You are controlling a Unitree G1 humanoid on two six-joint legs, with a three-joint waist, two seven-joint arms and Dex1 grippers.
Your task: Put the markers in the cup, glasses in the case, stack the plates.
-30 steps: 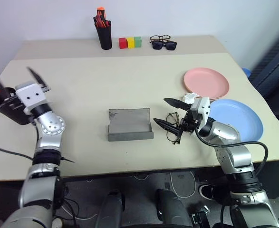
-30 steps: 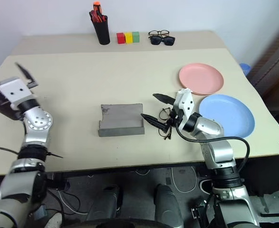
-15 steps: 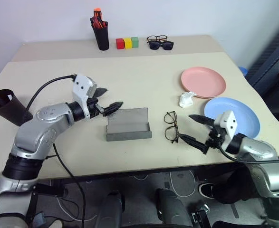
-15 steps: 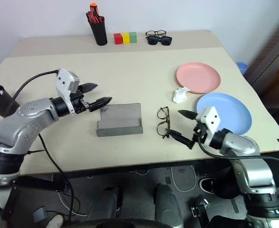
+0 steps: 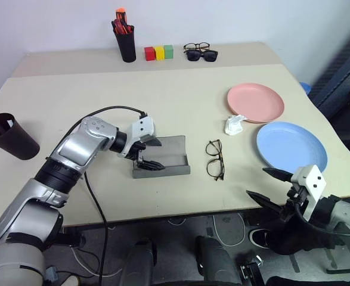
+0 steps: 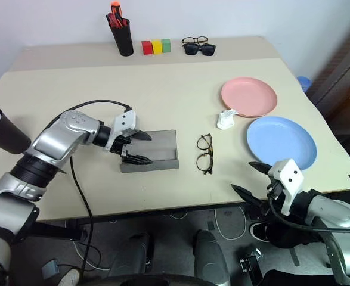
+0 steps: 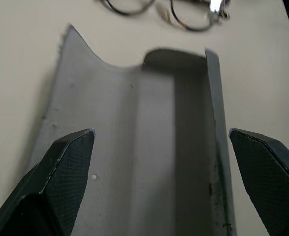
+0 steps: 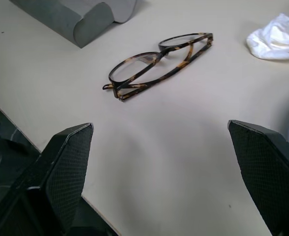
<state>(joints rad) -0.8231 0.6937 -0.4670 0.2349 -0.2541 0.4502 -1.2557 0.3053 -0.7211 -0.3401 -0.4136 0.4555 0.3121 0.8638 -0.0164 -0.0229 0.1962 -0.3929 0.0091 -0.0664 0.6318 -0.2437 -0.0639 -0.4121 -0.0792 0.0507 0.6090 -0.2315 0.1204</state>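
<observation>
I hold the left end effector [image 5: 146,153], fingers apart, over the open case [image 5: 161,157] to steady it; glasses [image 5: 215,159] lie just beside; right end effector [image 5: 274,185] gapes off the tabletop's near edge.

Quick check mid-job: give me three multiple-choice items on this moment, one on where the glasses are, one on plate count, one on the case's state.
1. The glasses lie:
A. inside the case
B. on the table between the case and the blue plate
C. on the pink plate

2. Plates on the table:
A. one
B. two
C. three

3. The case is:
A. open and empty
B. closed
C. open with glasses inside

Answers:
1 B, the folded glasses rest on bare table right of the case.
2 B, a pink plate and a blue plate, side by side.
3 A, lid folded back, the left gripper open above its bare interior.
</observation>
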